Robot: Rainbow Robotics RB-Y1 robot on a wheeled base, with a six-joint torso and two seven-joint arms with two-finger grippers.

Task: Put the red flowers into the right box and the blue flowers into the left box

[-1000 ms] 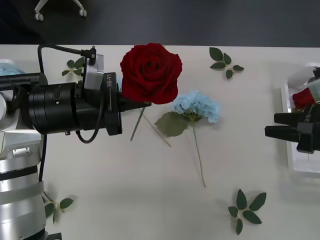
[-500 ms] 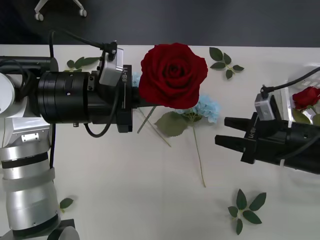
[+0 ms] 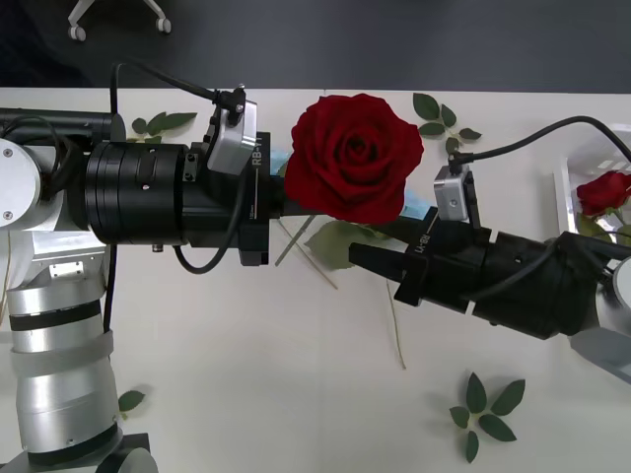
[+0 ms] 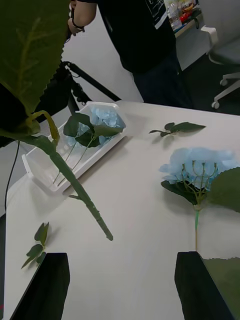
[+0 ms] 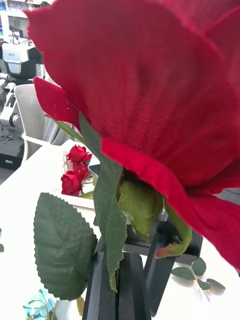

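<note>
Left claw (image 3: 279, 197): clamped on the stem of 1 red rose (image 3: 355, 156), held above the white surface (image 3: 246, 374) with the bloom facing up toward the front camera. In the left wrist view the black fingers (image 5: 117, 285) stand pressed together below the bloom, with the rose's leaf (image 5: 62, 245) beside them.

Right claw (image 3: 380, 258): reaching in from the right, fingers spread apart, tips just below the held bloom. In the right wrist view its 2 black fingers (image 4: 40, 285) sit at the corners, and the rose's stem (image 4: 75, 185) hangs between them, farther off and untouched.

2 blue flowers lie flat on the surface, partly under the 2 arms in the front view, their stems pointing toward the robot.

Left box (image 4: 40, 172): holds blue flowers (image 4: 102, 120) and leaves. Right box (image 3: 567, 212): holds red roses (image 3: 601, 192), also visible in the left wrist view.

Loose leaf sprigs (image 3: 485, 409) lie scattered on the surface.
</note>
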